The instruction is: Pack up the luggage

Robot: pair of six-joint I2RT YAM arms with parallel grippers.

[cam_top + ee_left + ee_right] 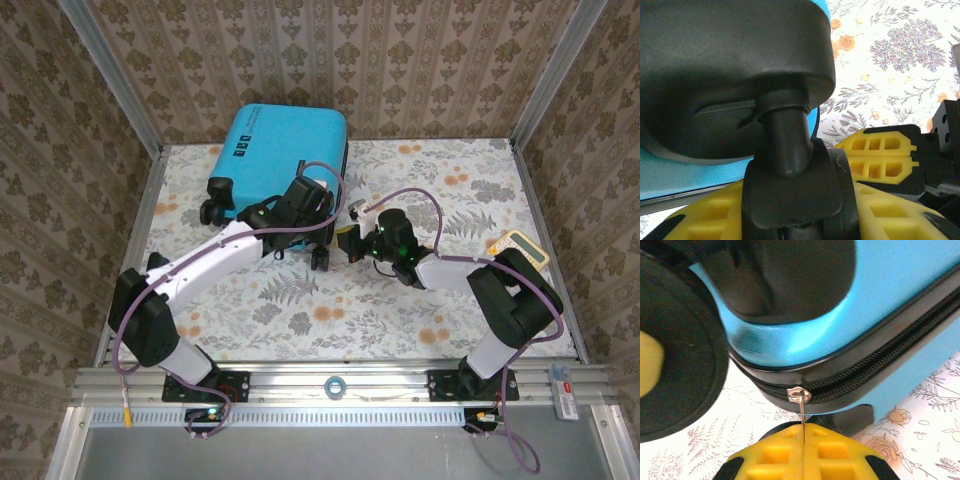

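Luggage [275, 150] lies flat and closed at the far left of the surface [400, 300]. The step in hand looks like zipping it shut. The left tool [795, 220] is clamped on a wheel [790, 195] at the case's near right corner, seemingly to steady it. The right tool [804, 455] is pressed together, pinching the zipper tab [803, 412] just below the seam. Next, the right tool probably has to draw the tab along the zipper track and around the corner. That calls for a firm pinch and a pull in line with the teeth while the left holds the case in place. Count: one luggage, one tab, two tools, and one yellow-green item [522, 248] near the right edge that I cannot identify.
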